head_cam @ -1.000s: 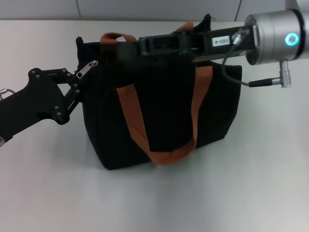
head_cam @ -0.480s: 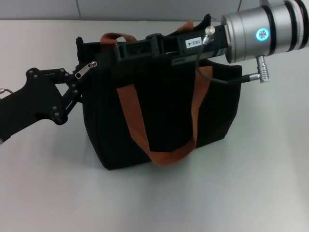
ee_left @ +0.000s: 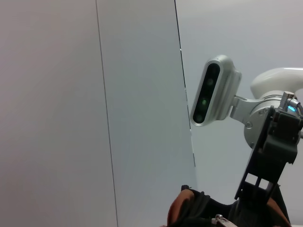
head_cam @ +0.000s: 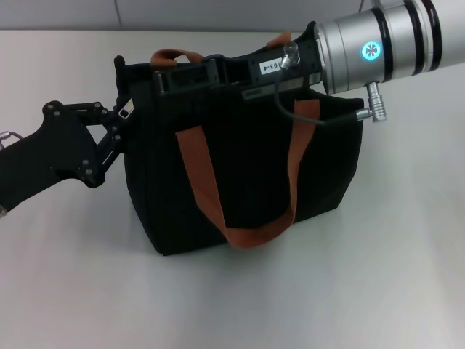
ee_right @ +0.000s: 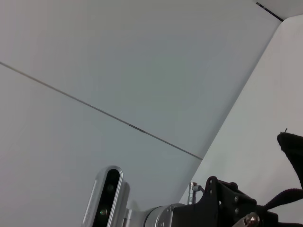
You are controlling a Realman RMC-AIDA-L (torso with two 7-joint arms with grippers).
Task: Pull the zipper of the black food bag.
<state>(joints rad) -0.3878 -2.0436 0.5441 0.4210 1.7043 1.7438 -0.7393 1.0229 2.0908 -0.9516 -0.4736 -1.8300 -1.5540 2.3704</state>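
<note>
right gripper (head_cam: 163, 78) reaches level across the black food bag (head_cam: 240, 167) top toward 9 o'clock, jaws' state unclear; left gripper (head_cam: 120, 120) at the bag's 9 o'clock corner, jaws unclear.

A small white label (head_cam: 265, 67) on the right arm's black wrist section, above the black food bag (head_cam: 240, 174), is showing the characters "03-4", printed upright in the head view and partly cut off at one end. Nothing else is showing readable text, in either wrist view or elsewhere.
</note>
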